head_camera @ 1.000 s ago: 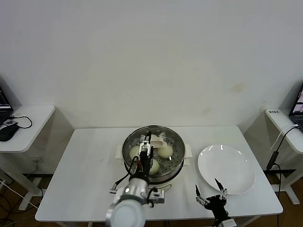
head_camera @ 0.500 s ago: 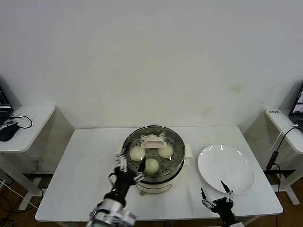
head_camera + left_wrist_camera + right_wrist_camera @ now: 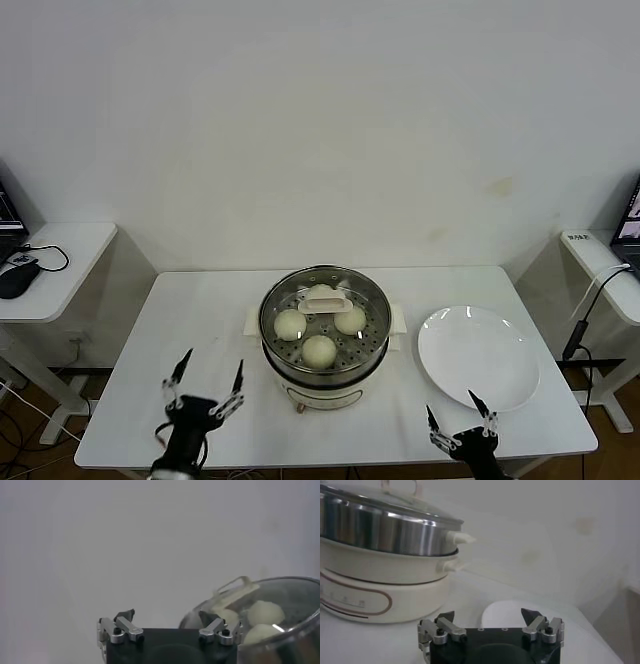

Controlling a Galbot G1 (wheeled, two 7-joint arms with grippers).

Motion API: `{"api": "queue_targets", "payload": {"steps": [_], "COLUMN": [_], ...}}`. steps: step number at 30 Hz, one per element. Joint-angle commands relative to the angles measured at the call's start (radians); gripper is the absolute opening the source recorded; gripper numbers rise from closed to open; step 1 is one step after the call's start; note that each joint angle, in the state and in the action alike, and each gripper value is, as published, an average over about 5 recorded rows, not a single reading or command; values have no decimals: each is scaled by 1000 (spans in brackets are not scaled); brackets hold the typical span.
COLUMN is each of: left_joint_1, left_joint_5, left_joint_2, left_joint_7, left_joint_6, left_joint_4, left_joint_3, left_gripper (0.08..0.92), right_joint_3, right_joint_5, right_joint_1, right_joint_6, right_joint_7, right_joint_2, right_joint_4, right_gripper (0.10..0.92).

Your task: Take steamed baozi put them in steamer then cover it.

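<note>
White wall and a white table [image 3: 180, 320] are filling the head view: the steamer [image 3: 325, 372] is standing at the table's centre on its cream base, with the cover [image 3: 325, 318] sitting on its rim and the cream handle [image 3: 324, 296] lying toward the far side. Four steamed baozi [image 3: 319, 350] are showing through the glass, resting on the perforated tray. To the robot's right of the pot a white plate [image 3: 478, 357] is lying flat, apart from it. The left gripper [image 3: 204, 384] is hovering over the table's near edge, on the robot's left of the steamer and clear of it, its fingers spreading wide and holding nothing. The right gripper [image 3: 462, 419] is hanging at the near edge, just in front of the plate, its fingers likewise spreading wide and empty. Small side tables are flanking the scene, the left one [image 3: 60, 270] carrying a dark mouse [image 3: 16, 274]. From the left wrist view, the left gripper [image 3: 170, 622] is showing parted, empty fingertips against the wall, with the cover [image 3: 280, 595], its handle [image 3: 235, 587] and the baozi [image 3: 266, 612] beside it. From the right wrist view, the right gripper [image 3: 490, 619] is standing open and empty above the table, the steamer [image 3: 385, 560] rising to one side and the plate [image 3: 507, 612] lying just beyond the fingertips.
</note>
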Motion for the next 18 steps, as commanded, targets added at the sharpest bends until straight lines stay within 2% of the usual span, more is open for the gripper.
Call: {"api": "queue_targets", "payload": {"steps": [1,18], "left_joint_1": [155,190], "left_joint_5": [-252,-198], "left_joint_2": [-2,-25], "left_joint_7": [-44,-59], "left_joint_6": [-247,-247], "left_joint_4": [138,125], "left_joint_3": [-122,-146], "left_gripper": [823,823], "right_joint_3": [-10,-48], "right_joint_5": [61,31], "right_joint_1": [-55,-50], "right_joint_6": [-12,-9], "right_joint_7": [24,29], "right_joint_2": [-31,-25], "right_joint_4": [42,43], "right_gripper": [823,823]}}
